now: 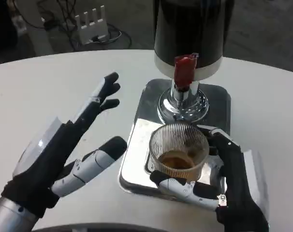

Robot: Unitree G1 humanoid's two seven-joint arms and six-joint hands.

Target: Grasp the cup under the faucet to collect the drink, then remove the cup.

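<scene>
Right hand (pixel 219 179) wrapped around the cup (pixel 179 152) — thumb across the near side low down, fingers (pixel 223 140) curling behind the far right side, palm to the cup's right. Holding it, by the look of the contact on both sides. Cup a ribbed clear glass, upright, long axis vertical, mouth open to the camera, a shallow pool of brown drink (pixel 178 160) in the bottom.

Taking the cup as landmark: faucet (pixel 185 71), with its red tap handle, just beyond and slightly right, on the black dispenser (pixel 190 29); chrome base column (pixel 183 104) between the two. Cup held above the shiny drip tray (pixel 132 164), toward its near end, seemingly a little nearer than the spout line rather than straight beneath — hard to judge from above. Left hand (pixel 71 150) well to the cup's left, over the white table (pixel 45 92), fingers spread apart, holding nothing, touching nothing.

Judged stage: drink collected, or partly so; removal under way. Deciding relation — cup already inside the right hand, nearer than the faucet, so withdrawal likely toward the robot, away from the chrome column. Right hand plainly the nearer one; left only waiting. Risk: tilting the upright glass while clearing the tray's edge, spilling the drink.
</scene>
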